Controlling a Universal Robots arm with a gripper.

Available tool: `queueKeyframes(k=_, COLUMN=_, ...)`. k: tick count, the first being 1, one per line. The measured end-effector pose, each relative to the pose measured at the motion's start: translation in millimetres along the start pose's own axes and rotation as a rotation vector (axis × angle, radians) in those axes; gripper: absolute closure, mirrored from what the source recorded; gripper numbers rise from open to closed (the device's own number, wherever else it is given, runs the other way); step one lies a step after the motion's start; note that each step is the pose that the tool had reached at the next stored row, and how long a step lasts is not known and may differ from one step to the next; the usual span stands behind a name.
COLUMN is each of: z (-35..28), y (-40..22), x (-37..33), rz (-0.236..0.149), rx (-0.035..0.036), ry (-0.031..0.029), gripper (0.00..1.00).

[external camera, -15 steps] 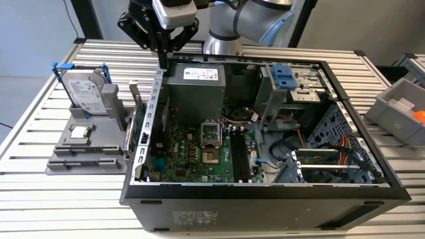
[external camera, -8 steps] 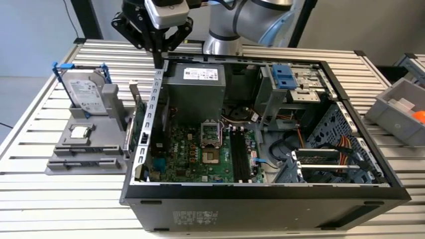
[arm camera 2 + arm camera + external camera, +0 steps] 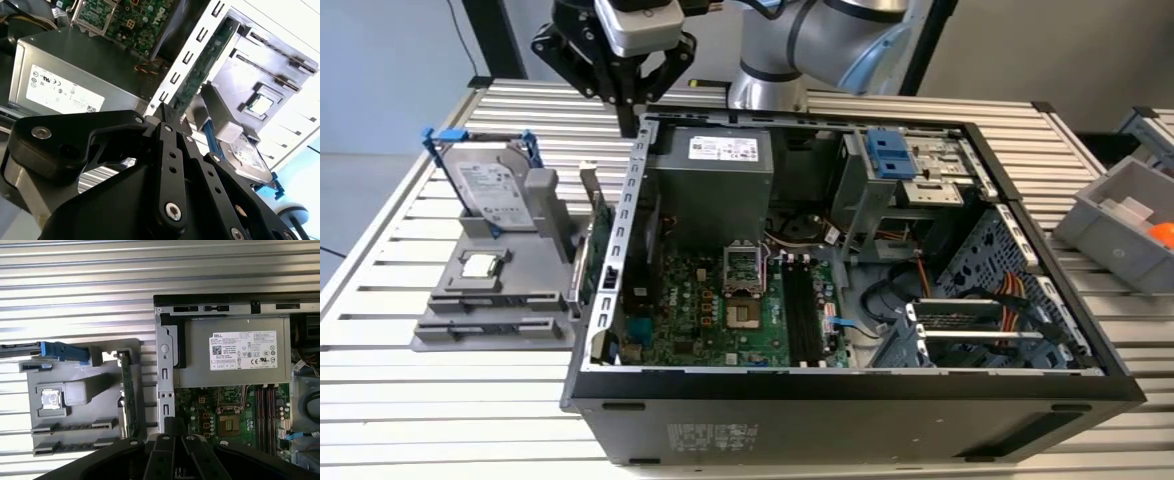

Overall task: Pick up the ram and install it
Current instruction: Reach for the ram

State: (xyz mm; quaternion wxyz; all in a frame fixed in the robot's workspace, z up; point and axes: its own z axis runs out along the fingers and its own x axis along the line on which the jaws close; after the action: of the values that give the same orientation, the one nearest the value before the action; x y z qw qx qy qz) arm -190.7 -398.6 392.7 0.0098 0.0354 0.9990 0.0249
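The computer case point(image 3: 854, 400) lies open below the gripper point(image 3: 630, 118), whose jaws are pressed together and empty. The power supply point(image 3: 707, 195) sits just under them, its white printed label point(image 3: 723, 150) facing up. The ram point(image 3: 970, 312) seems to stand well apart, across the case. A clean pick wants the jaws opened and squared across its middle.

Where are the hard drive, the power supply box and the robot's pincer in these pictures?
hard drive point(image 3: 494, 190): exterior view, on its silver labelled face.
power supply box point(image 3: 714, 200): exterior view, on its grey side below the label.
pincer point(image 3: 630, 125): exterior view, at its closed fingertips.
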Motion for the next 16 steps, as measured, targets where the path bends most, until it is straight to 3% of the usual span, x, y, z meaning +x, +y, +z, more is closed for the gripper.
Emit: queueKeyframes(k=16, z=-0.4, y=-1.7, x=23.0, rz=0.0, rx=-0.0003, ry=-0.0002, gripper=1.0)
